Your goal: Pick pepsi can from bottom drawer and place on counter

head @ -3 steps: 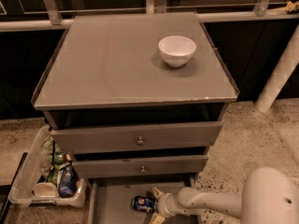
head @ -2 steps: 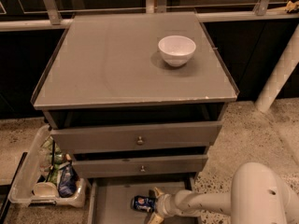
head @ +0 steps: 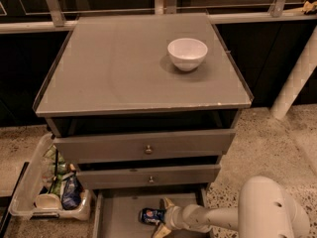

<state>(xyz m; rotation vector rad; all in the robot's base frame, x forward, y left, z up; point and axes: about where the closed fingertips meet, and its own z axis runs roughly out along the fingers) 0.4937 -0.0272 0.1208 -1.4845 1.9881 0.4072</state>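
The pepsi can (head: pixel 150 215) lies on its side on the floor of the open bottom drawer (head: pixel 119 217), near the middle of its width. My gripper (head: pixel 164 216) reaches into the drawer from the right. Its fingers (head: pixel 168 203) are spread, one above and one below the can's right end, with the can at or just inside the gap. I cannot tell whether they touch it. The counter (head: pixel 114 63) is the grey cabinet top above, with a white bowl (head: pixel 187 53) on its right rear part.
Two closed drawer fronts with small knobs (head: pixel 148 149) overhang the bottom drawer. A clear bin (head: pixel 49 192) of bottles and packets stands on the floor left of the cabinet. My arm's white elbow (head: pixel 270 209) is at the lower right. A white pole (head: pixel 297 73) leans at the right.
The white elbow of my arm has moved a little to the left. The gripper and the can have stayed at the same spot in the drawer.
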